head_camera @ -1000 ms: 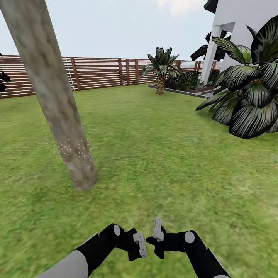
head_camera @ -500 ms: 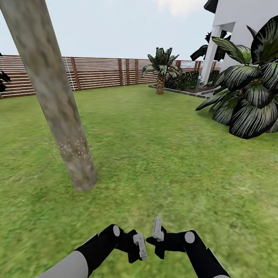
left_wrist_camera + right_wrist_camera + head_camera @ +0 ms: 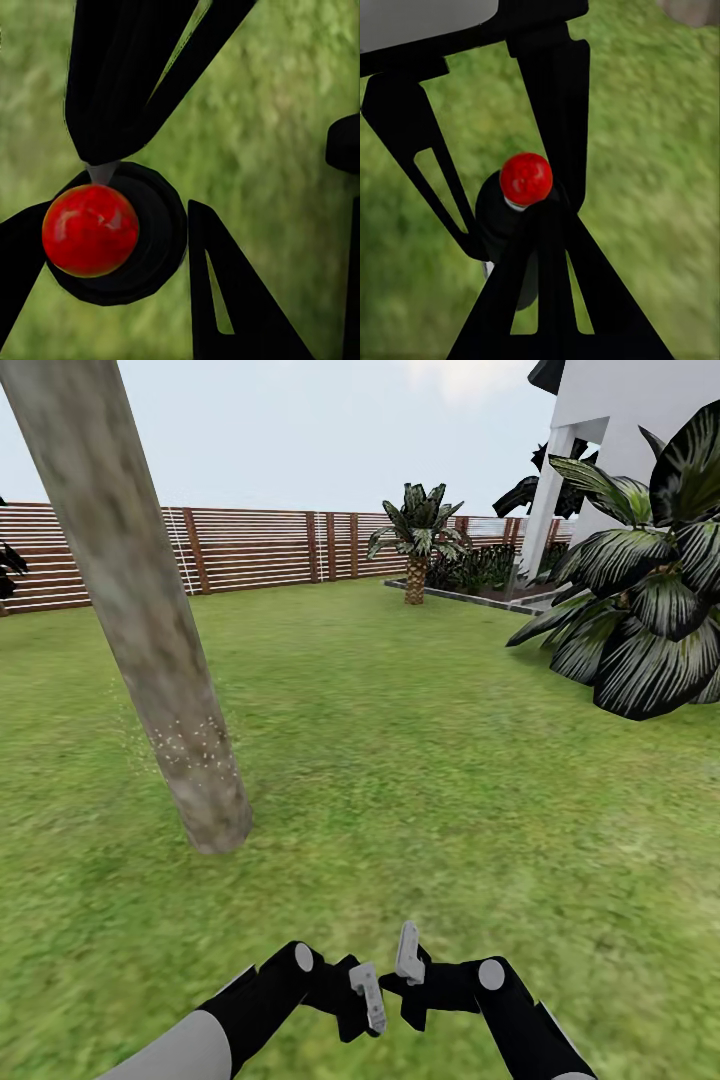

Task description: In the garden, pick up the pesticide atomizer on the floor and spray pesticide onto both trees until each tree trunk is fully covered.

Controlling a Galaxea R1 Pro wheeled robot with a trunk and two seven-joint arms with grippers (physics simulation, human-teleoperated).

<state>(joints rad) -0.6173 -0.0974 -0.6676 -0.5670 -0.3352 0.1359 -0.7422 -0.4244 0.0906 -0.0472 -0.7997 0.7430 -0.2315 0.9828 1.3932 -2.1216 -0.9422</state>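
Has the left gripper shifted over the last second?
Yes, slightly. In the head view the left gripper has edged toward the right gripper, while the tree trunk and fence stay put.

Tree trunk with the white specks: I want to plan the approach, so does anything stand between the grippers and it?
Nothing visible does. Only open grass lies between the left gripper, the right gripper and the speckled tree trunk, which stands ahead to the left. The broad-leaved shrub is off to the right.
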